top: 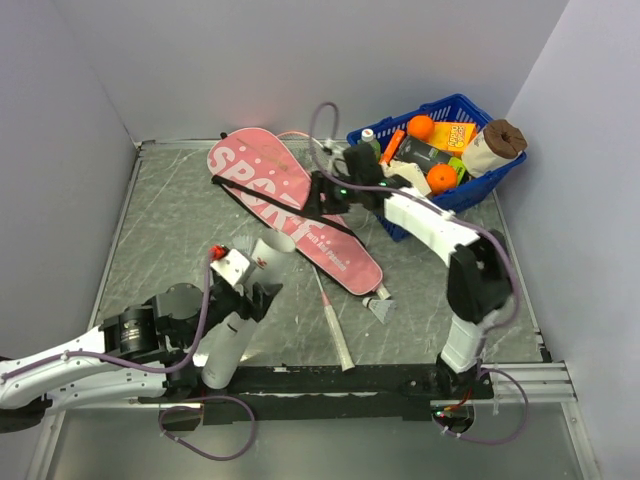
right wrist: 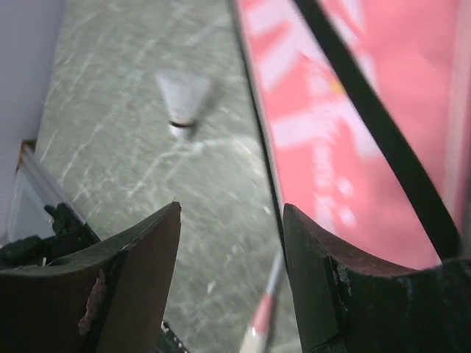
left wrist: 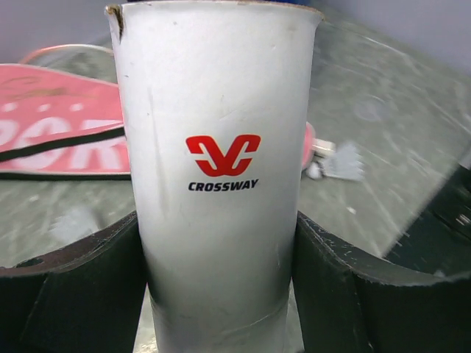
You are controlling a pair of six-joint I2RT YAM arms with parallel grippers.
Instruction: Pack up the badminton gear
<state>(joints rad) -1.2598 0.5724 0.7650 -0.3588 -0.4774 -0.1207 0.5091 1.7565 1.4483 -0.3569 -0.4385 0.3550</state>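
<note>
The grey, marbled table fills the middle of the top view, boxed in by pale grey walls at the left, back and right. At lower left the left gripper is clamped around the white tube, which slants up toward the centre. Above it, the pink bag lies flat from upper left toward centre, its black strap across it. The right gripper hangs over the bag's right edge, jaws apart and holding nothing. A racket lies at lower centre, the shuttlecock just right of it. A blue basket sits in the upper right corner.
</note>
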